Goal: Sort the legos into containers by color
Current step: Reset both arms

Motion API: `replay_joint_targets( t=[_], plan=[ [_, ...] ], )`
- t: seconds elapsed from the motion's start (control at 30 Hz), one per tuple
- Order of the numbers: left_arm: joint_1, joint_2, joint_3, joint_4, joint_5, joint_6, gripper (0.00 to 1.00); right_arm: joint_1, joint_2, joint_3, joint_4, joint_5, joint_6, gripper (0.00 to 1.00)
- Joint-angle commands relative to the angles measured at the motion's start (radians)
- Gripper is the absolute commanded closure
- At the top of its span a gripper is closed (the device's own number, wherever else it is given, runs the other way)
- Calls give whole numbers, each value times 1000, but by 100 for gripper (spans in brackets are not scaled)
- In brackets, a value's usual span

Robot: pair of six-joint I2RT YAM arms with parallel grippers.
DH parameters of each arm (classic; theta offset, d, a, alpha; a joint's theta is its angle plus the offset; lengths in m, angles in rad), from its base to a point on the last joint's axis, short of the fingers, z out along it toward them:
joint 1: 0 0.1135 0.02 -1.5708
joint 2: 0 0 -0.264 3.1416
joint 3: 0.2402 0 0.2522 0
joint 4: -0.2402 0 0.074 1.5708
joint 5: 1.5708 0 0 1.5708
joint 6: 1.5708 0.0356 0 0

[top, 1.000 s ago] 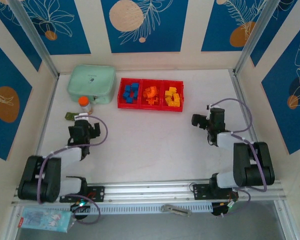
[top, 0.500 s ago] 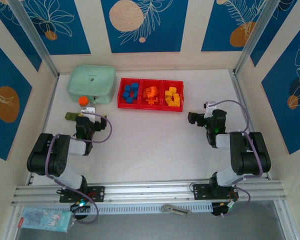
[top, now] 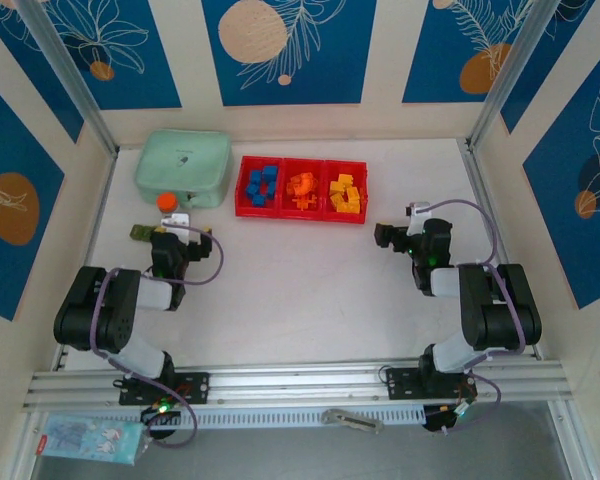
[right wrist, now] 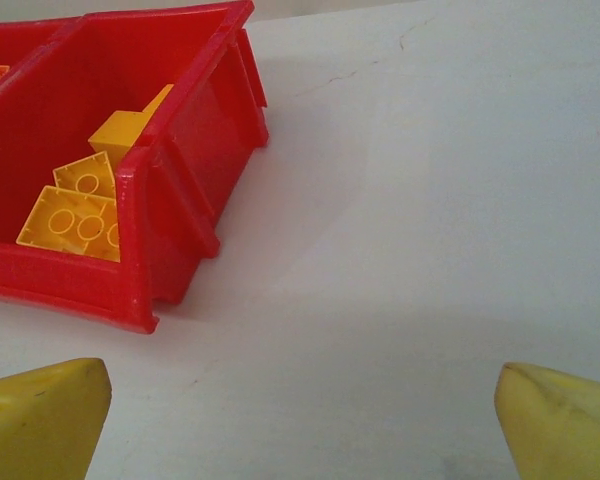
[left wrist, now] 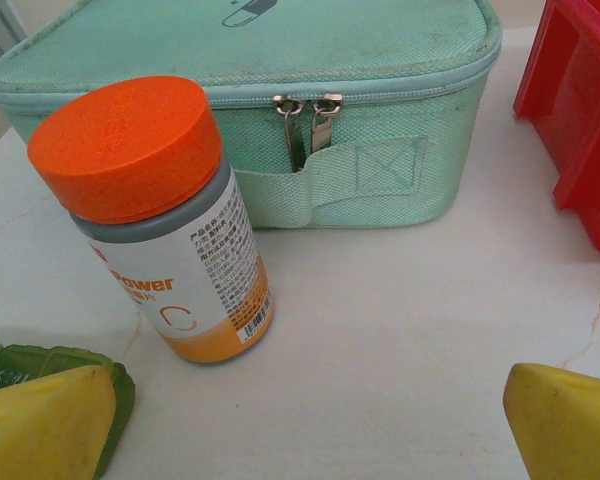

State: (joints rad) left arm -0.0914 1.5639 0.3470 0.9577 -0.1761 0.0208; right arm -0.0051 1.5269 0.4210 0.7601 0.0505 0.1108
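Note:
The containers are one red tray (top: pixel 280 212) of three compartments at the back middle of the table. Blue legos (top: pixel 263 186) lie in its left compartment, orange legos (top: pixel 302 187) in the middle and yellow legos (top: pixel 345 193) in the right. In the right wrist view the yellow legos (right wrist: pixel 75 215) sit inside the tray's end compartment (right wrist: pixel 140 230). My right gripper (right wrist: pixel 300 420) is open over bare table just right of the tray (top: pixel 388 237). My left gripper (left wrist: pixel 305 430) is open, a little above the table (top: pixel 180 235), with nothing between its fingers.
An orange-capped bottle (left wrist: pixel 155 215) stands just ahead of the left gripper, with a mint green zip case (left wrist: pixel 280 100) behind it. A dark green block (left wrist: pixel 10 360) lies by the left fingertip. The tray's left end (left wrist: pixel 580 120) is at the right in the left wrist view. Blue and cream walls border the table.
Both arms have moved a little since a second ago, their grippers ending a little above the table. Over the last half second nothing moved. The legos and tray are unchanged.

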Motion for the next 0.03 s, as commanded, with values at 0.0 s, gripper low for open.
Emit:
replay_joint_targets(
  t=[0.0],
  plan=[
    [10,2,10,22,-3,1,1,-4,-6,3,32,-14,-16,1]
  ],
)
